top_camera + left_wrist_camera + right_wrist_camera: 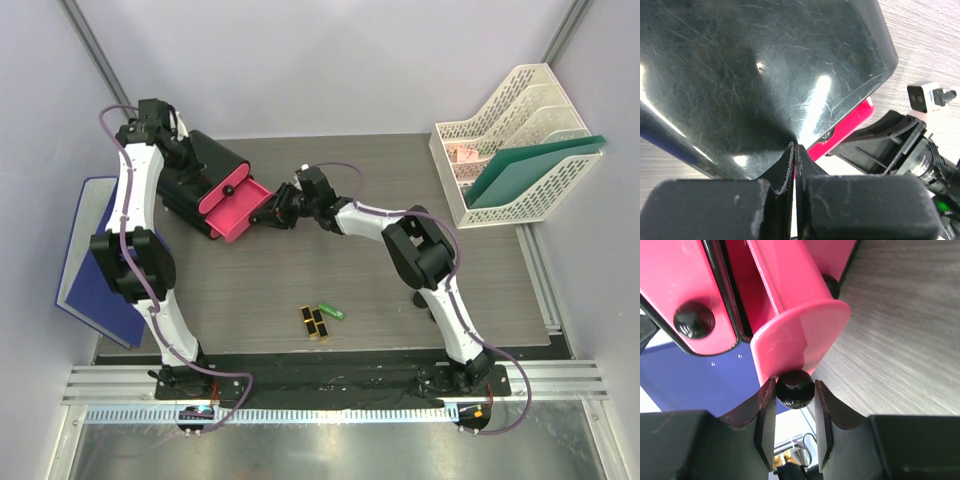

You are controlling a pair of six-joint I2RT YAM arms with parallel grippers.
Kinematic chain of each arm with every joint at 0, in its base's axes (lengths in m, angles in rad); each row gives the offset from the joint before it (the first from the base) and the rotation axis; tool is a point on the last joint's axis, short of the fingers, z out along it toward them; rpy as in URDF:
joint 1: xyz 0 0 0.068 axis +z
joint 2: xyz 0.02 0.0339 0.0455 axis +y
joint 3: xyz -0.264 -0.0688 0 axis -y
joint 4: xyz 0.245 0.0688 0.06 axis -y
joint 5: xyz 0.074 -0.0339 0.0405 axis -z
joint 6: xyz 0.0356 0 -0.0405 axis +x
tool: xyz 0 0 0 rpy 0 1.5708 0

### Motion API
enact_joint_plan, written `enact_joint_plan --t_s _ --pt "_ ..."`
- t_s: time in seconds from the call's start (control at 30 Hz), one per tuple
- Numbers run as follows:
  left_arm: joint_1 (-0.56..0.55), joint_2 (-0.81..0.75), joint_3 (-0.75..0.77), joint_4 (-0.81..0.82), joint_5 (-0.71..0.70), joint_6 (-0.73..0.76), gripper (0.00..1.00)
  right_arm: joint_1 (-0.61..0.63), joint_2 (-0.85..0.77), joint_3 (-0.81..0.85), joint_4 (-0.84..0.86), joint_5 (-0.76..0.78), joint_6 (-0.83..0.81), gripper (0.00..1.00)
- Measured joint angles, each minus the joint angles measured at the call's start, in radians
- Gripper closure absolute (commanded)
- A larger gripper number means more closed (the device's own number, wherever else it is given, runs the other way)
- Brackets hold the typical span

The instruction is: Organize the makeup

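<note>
Toward 10 o'clock on the bench (pixel 400 290) in the top view stands a black box (pixel 215 155) with 1 pink drawer (pixel 235 208) slid out toward 4 o'clock. The left hand (pixel 168 135) sits at the box's far end, and the right hand (pixel 272 212) meets the drawer's front from 3 o'clock. The makeup lies well apart from both, near 6 o'clock: black-and-gold lipsticks (pixel 315 322) with a green tube (pixel 331 312) just beside them at 2 o'clock. A white file rack (pixel 515 140) holding green folders (pixel 530 170) stands at 2 o'clock, and a blue sheet (pixel 85 260) hangs off the bench at 9 o'clock. From the left wrist, the left hand (pixel 794 150) is clenched on nothing, its tips pressed against the glossy black box (pixel 765 75); the pink drawer (pixel 850 125) shows at 4 o'clock of the box. From the right wrist, the right hand (pixel 795 395) grasps the round black knob (pixel 795 388) on the pink drawer (pixel 800 335), 1 pad on each side of it, with the blue sheet (pixel 700 380) at 9 o'clock and the bench (pixel 900 330) at 3 o'clock.
</note>
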Motion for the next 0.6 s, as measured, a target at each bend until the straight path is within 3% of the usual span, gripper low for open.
enact_joint_plan --t_s 0.23,0.33,0.37,0.43,0.53,0.6 --pt "0.0 0.014 0.014 -0.01 -0.014 0.0 1.0 0.0 -0.047 -0.069 0.003 -0.013 -0.009 0.98" --pt "0.0 0.021 0.024 -0.014 -0.018 0.0 1.0 -0.001 -0.053 -0.081 0.005 -0.018 -0.016 0.73" --pt "0.0 0.024 0.028 -0.015 -0.019 0.0 1.0 -0.002 -0.055 -0.082 0.002 -0.019 -0.022 0.54" --pt "0.0 0.029 0.036 -0.02 -0.024 0.0 1.0 -0.002 -0.063 -0.084 -0.011 -0.019 -0.035 0.34" --pt "0.0 0.036 0.048 -0.023 -0.035 0.0 1.0 0.0 -0.087 -0.09 -0.089 -0.018 -0.104 0.21" --pt "0.0 0.037 0.051 -0.024 -0.041 0.0 1.0 0.0 -0.111 -0.094 -0.167 -0.013 -0.163 0.19"
